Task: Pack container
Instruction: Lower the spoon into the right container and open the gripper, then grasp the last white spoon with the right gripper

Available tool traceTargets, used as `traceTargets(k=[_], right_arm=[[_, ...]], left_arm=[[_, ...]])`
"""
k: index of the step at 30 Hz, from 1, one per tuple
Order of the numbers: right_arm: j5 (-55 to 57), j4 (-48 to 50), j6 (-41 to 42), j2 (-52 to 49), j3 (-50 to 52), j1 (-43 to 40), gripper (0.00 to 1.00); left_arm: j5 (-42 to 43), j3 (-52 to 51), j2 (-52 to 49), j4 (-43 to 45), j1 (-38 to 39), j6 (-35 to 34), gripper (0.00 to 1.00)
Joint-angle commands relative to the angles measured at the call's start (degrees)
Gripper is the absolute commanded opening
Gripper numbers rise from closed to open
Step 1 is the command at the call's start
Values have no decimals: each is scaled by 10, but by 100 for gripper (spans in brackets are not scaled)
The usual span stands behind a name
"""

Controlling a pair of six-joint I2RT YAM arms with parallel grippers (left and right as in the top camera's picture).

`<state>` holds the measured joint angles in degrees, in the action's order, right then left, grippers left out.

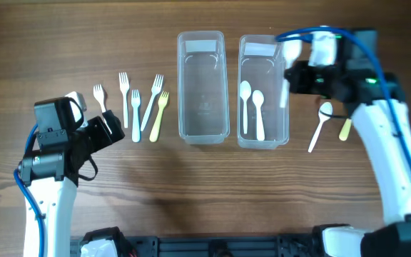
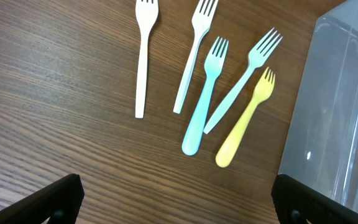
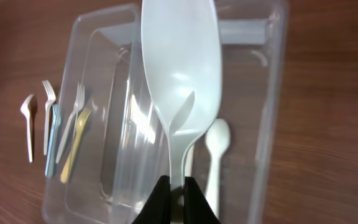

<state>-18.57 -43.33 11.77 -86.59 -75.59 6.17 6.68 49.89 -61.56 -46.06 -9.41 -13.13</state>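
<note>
While your right gripper (image 3: 176,200) is clamped on the handle end of a pale spoon (image 3: 182,68), it holds that spoon above the right-hand clear container (image 1: 262,145), close to its right wall. Judged purpose: to lay it beside the two white spoons (image 1: 245,107) lying inside. The spoon's long axis runs along the container's length, with its bowl toward the far, labelled end and its handle toward the near end. Your left gripper (image 2: 179,198) hangs with jaws wide apart and holds nothing, near the five forks (image 2: 205,99). These lie fanned beside the empty left-hand container (image 1: 204,140), presumably their destination. One loose white spoon (image 1: 318,128) and a yellow utensil (image 1: 345,129) lie unpacked on the table to the right.
</note>
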Motion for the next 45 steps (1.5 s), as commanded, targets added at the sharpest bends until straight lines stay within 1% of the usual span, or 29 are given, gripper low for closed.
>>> traceTargets(k=[1,5,8,9,10,11,12,15,17,20,22,24,26,30,31,32,33,35,40,42,45], right_arm=[[72,20,54,-80,2,32,4],[65,37,53,-172,2,38,4],[66,41,51,-199,2,38,5],[66,42,48,-199,2,38,6],[66,42,47,-199,2,38,13],[65,40,45,-196,2,38,24],[65,38,34,-195,2,38,32],[63,23,12,-167,-2,34,45],[66,22,-3,-118,-4,22,54],[74,23,-36,-58,-5,-5,55],[103,19,-68,-19,-5,-37,57],[139,5,-91,1,-5,-74,59],[150,-12,-106,-2,-3,-111,59],[147,-24,-105,-42,19,-162,59],[142,-41,-101,-86,37,-163,54],[136,-43,-100,-97,40,-163,54],[127,-45,-95,-116,44,-163,51],[127,-47,-62,-151,49,-163,49],[128,-57,1,-213,49,-163,38],[129,-58,12,-221,49,-163,37],[154,-69,33,-221,50,-163,38]], left_arm=[[-3,11,-1,1,-3,9,100],[-4,11,-1,2,-3,9,100],[-3,11,-1,1,-3,9,100],[-3,11,-1,1,-3,9,100],[-4,11,-1,1,-3,9,100],[-3,11,-1,1,-3,9,100],[-3,11,-1,1,-3,9,100],[-3,11,-1,1,-3,9,100],[-3,11,-1,1,-3,9,100],[-3,11,-1,1,-3,9,100],[-3,11,-1,1,-3,9,100],[-3,11,-1,1,-3,9,100],[-4,11,-1,1,-3,9,100],[-4,11,-1,1,-3,9,100],[-4,11,-1,1,-3,9,100],[-4,11,-1,1,-3,9,100],[-3,11,-1,1,-3,9,100],[-3,11,-1,1,-3,9,100],[-3,11,-1,1,-3,9,100],[-3,11,-1,1,-3,9,100],[-3,11,-1,1,-3,9,100]])
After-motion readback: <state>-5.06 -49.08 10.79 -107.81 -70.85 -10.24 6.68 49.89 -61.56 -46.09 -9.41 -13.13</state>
